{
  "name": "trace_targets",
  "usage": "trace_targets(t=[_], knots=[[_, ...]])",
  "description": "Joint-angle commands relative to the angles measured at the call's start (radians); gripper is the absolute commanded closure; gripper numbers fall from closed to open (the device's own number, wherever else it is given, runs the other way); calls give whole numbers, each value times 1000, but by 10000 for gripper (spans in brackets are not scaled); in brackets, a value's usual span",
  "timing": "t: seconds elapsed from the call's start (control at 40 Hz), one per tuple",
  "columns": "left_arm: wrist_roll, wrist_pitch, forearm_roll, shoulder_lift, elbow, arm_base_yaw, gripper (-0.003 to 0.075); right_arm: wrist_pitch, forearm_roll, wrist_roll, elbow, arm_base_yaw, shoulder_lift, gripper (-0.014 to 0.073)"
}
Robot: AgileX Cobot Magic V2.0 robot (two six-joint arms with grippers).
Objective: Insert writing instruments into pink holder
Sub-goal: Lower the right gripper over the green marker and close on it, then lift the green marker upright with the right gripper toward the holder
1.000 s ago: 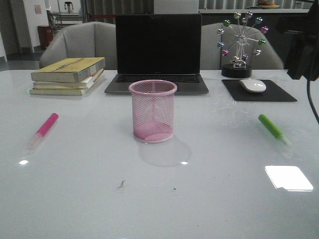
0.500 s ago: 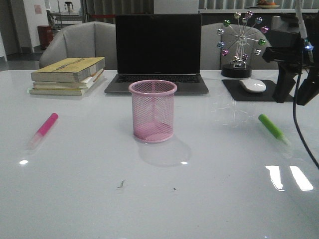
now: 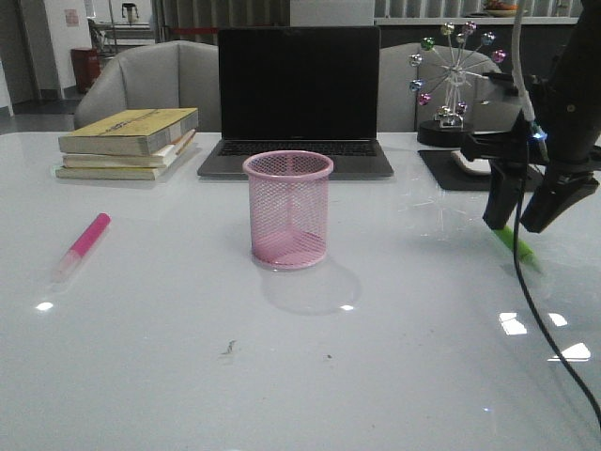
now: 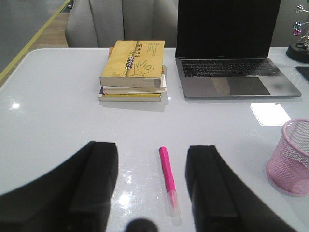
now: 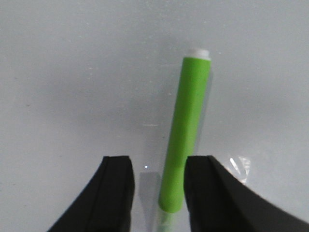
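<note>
The pink holder (image 3: 288,209) stands upright mid-table; its edge also shows in the left wrist view (image 4: 291,159). The green marker (image 3: 519,247) lies flat on the table to its right. My right gripper (image 3: 512,228) hangs open just over it. In the right wrist view the green marker (image 5: 186,130) runs between the spread fingers of the right gripper (image 5: 158,166), closer to one of them. The pink marker (image 3: 86,240) lies at the left. My left gripper (image 4: 152,154) is open above the table, with the pink marker (image 4: 167,174) lying in line with its gap. The left arm is out of the front view.
Behind the holder stands an open laptop (image 3: 299,94). A stack of books (image 3: 127,141) lies at the back left. A mouse (image 3: 476,162) on a black pad and a ferris-wheel ornament (image 3: 455,80) stand at the back right, close behind the right arm.
My right arm has come in from the upper right and dropped down and leftward over the green marker. Both markers and the holder have stayed where they were.
</note>
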Motion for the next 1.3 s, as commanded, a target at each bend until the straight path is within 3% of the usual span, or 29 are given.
trace_targets(t=[0.0,0.85,0.95,1.15,1.27], knots=[[-7,-78,-9,-3,-39,0,315,-24,-24,-8,-33,-3,-38,204],[-7,-78,-9,-3,-39,0,315,-58,-35,-8,-33,2,62,214],[-7,-78,-9,-3,-39,0,316,-48,-35,-8,-33,2,66,305],[-7,-78,-9,-3,-39,0,316,-46,-21,-8,-33,2,64,568],[-7,-78,-9,-3,-39,0,316,-43,17,-8,-33,5,45,565]])
